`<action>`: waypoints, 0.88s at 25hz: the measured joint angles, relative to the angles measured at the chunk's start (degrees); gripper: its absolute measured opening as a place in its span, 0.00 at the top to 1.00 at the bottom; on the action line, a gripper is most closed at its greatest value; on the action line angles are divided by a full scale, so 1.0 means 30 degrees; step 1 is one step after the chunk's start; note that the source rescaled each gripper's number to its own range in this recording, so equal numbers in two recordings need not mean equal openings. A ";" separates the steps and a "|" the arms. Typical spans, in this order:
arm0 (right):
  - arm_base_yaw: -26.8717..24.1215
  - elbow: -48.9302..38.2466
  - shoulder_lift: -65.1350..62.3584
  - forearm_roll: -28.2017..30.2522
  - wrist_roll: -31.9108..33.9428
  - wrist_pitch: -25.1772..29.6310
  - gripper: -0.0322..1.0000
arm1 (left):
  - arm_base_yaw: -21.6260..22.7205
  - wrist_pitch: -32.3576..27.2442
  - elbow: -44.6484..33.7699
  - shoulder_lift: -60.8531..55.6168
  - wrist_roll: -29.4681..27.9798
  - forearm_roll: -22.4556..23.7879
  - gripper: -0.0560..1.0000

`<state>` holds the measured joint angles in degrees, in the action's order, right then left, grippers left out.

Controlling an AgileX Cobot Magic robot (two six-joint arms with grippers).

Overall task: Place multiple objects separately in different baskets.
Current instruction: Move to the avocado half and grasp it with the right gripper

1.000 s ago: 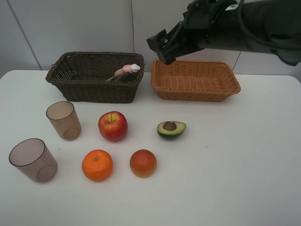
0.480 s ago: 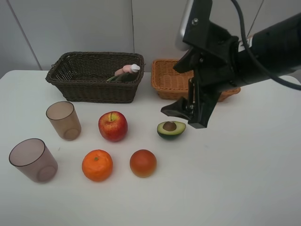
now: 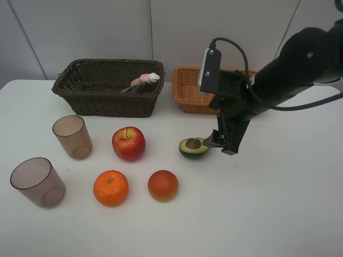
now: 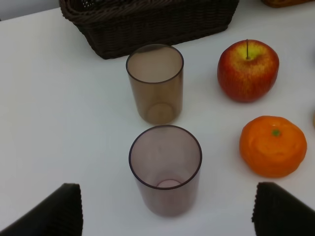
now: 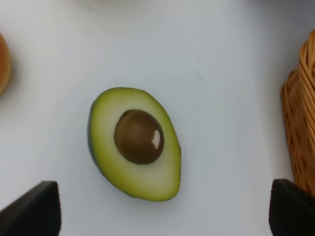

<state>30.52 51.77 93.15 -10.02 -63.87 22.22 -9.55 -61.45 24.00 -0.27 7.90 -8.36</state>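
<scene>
My right gripper hangs low just right of the halved avocado, open. In the right wrist view the avocado lies cut face up between and ahead of the right gripper's spread fingertips, untouched. Two brownish cups, a red apple, an orange and the orange-red fruit stand on the table. The pink and white vegetable lies in the dark basket. The light basket is partly hidden by the arm. My left gripper is open, facing the nearer cup.
The white table runs wide at front and right. A wall stands close behind both baskets. In the left wrist view the apple and orange lie beside the cups, with the dark basket beyond.
The right arm has swung from above the light basket down and forward to the avocado. The objects and the left gripper have not moved.
</scene>
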 joint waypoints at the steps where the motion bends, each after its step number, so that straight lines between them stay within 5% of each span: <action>1: 0.0000 0.0398 0.0576 0.0211 0.0004 0.0064 0.17 | 0.0000 0.0000 0.0000 0.0000 0.0000 0.0000 0.05; 9: 0.0000 0.2570 0.3536 0.3449 -0.0422 0.1365 0.17 | 0.0000 0.0000 0.0000 0.0000 0.0000 0.0000 0.05; 22: 0.0255 0.2695 0.5032 0.3588 -0.2509 0.1311 0.17 | 0.0000 0.0000 0.0000 0.0000 0.0000 0.0000 0.05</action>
<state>31.29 59.86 108.25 0.74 -71.39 26.16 -9.55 -61.45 24.00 -0.27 7.90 -8.36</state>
